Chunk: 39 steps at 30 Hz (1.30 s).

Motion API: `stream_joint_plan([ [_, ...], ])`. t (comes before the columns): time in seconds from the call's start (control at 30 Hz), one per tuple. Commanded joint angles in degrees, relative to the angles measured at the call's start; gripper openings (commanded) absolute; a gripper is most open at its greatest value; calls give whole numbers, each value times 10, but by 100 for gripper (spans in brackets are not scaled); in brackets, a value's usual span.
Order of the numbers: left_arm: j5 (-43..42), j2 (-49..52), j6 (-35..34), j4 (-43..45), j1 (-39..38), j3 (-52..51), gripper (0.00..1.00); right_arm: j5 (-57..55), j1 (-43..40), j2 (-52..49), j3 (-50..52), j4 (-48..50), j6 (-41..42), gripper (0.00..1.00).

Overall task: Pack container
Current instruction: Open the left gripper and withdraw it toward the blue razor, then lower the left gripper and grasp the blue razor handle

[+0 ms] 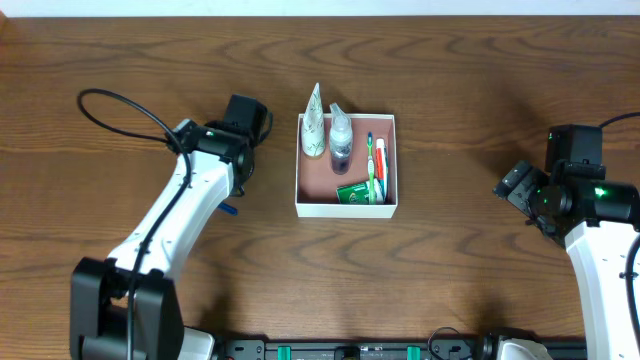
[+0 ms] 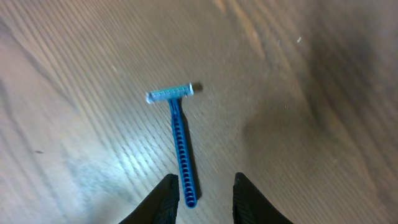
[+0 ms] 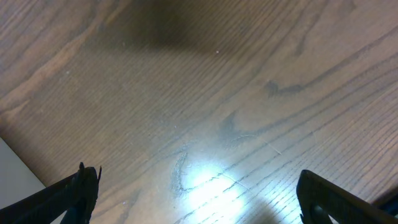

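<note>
The container [image 1: 346, 209], a shallow white-walled square box with a pink-brown floor, sits mid-table. Inside it are a white tube [image 1: 315, 122], a small clear bottle [image 1: 341, 140], a green toothbrush [image 1: 370, 165], a red-and-white tube [image 1: 381, 160] and a small green box [image 1: 354, 192]. A blue disposable razor [image 2: 178, 140] lies flat on the wood left of the container, only a blue tip [image 1: 228, 210] showing from overhead. My left gripper [image 2: 205, 198] hangs over the razor's handle end, jaws apart and not touching it. My right gripper [image 3: 199, 193] is wide open over bare wood at the far right.
The left arm [image 1: 185, 210] stretches from the front left corner towards the container's left side. The right arm [image 1: 590, 200] stands at the right edge. The container's white side wall shows at the left edge of the right wrist view.
</note>
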<state>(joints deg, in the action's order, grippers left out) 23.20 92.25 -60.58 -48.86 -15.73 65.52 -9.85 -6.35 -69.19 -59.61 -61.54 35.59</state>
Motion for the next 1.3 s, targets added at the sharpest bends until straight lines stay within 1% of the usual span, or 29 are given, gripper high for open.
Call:
stream_joint_plan([
  [0.0, -31, 25, -23, 27, 3, -24, 31, -2, -6, -1, -4, 0, 8, 99],
  [0.07, -43, 34, -23, 40, 4, -34, 34, -2, -6, -1, -4, 0, 8, 99],
  [0.43, -55, 52, -23, 50, 27, -75, 35, -2, -6, -1, -4, 0, 8, 99],
  [0.57, -82, 52, -16, 77, 31, -97, 35, -2, -6, -1, -4, 0, 8, 99],
  [0.87, -94, 52, -8, 126, 31, -147, 35, -2, -6, -1, -4, 0, 8, 99],
  [1.03, -104, 52, -3, 145, 31, -157, 35, -2, -5, -1, -4, 0, 8, 99],
  [1.13, -114, 52, 19, 161, 31, -159, 34, -2, -5, -1, -4, 0, 8, 99],
  [1.27, -125, 55, 21, 179, 31, -171, 34, -2, -5, -1, -4, 0, 8, 99],
])
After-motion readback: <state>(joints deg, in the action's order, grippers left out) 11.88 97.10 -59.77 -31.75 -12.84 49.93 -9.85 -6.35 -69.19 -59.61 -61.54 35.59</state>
